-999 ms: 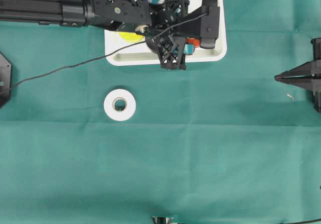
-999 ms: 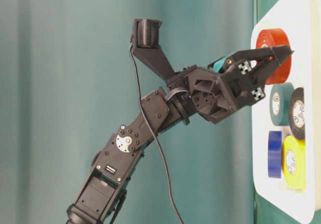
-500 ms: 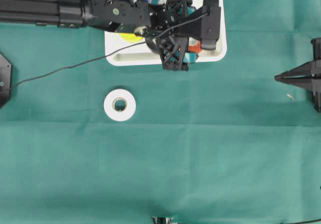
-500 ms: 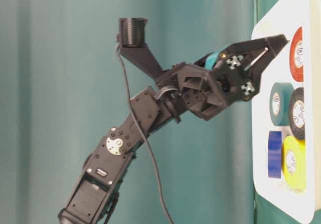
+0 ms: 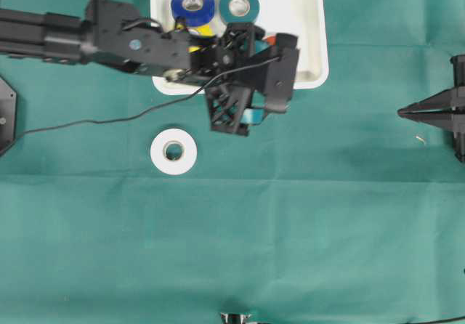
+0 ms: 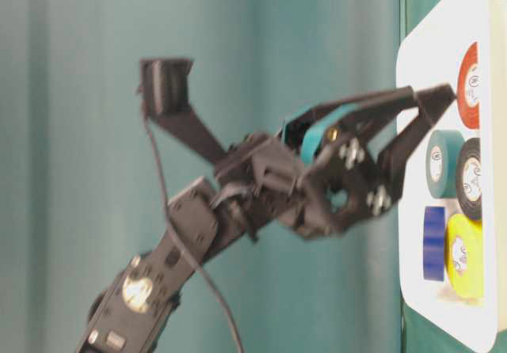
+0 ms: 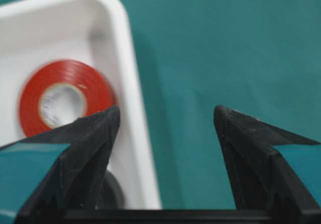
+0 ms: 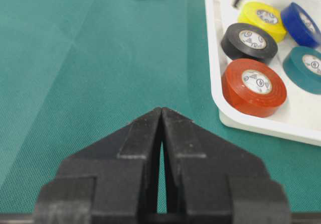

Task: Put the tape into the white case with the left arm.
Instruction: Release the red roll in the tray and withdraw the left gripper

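Observation:
A red tape [image 7: 62,96] lies flat in the white case [image 7: 131,108], near its corner, with nothing gripping it. My left gripper [image 7: 167,114] hangs open and empty above the case's rim, one fingertip over the case and the other over the cloth. The table-level view shows the same gripper [image 6: 430,96] spread wide, just off the red tape [image 6: 469,84]. A white tape roll [image 5: 174,151] lies flat on the green cloth below the case [image 5: 309,19], apart from both grippers. My right gripper [image 8: 161,111] is shut and empty at the right edge [image 5: 405,111].
Also in the case [image 8: 213,68] are a black roll [image 8: 249,39], a yellow roll [image 8: 262,15], a blue roll [image 8: 300,15] and a teal roll [image 8: 307,63]. The left arm [image 5: 138,44] and its cable cover the case's lower left part.
The left gripper opened and let go of the red tape, which now lies in the case. The arm then drew back toward the case's lower rim. The right arm stayed still.

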Controlling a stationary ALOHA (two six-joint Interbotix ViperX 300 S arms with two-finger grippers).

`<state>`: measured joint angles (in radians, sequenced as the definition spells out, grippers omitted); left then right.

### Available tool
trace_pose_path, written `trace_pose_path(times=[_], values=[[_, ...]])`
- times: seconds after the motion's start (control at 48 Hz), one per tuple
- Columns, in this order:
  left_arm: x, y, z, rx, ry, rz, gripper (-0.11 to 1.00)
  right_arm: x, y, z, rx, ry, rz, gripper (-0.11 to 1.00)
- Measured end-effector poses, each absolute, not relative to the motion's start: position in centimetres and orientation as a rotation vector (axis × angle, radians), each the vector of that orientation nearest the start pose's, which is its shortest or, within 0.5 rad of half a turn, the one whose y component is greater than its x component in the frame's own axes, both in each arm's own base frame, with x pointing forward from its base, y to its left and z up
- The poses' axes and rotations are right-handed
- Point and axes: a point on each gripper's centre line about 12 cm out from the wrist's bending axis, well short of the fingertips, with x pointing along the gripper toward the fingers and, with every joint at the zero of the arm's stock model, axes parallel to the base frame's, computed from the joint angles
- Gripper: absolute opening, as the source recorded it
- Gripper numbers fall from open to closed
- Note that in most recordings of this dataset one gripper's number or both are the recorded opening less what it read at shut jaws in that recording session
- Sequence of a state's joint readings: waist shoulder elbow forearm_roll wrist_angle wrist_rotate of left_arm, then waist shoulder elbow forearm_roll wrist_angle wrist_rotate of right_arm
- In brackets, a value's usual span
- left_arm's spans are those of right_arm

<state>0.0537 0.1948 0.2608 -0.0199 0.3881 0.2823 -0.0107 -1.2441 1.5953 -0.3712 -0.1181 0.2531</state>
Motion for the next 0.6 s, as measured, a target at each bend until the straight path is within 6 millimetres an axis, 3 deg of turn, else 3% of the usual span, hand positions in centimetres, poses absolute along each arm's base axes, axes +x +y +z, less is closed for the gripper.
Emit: trace_pose_path(times=[0.229,0.604], values=[[43.3,0.4,20.0,0.243,0.784,-0.099,0.74,13.1,0.4,14.8,-0.109,0.239,0.046,-0.09],[38.5,-0.8,21.2,0.256,0.642,-0.106,0.74,13.1,0.4,14.8,-0.109,0.237,0.046,-0.09]])
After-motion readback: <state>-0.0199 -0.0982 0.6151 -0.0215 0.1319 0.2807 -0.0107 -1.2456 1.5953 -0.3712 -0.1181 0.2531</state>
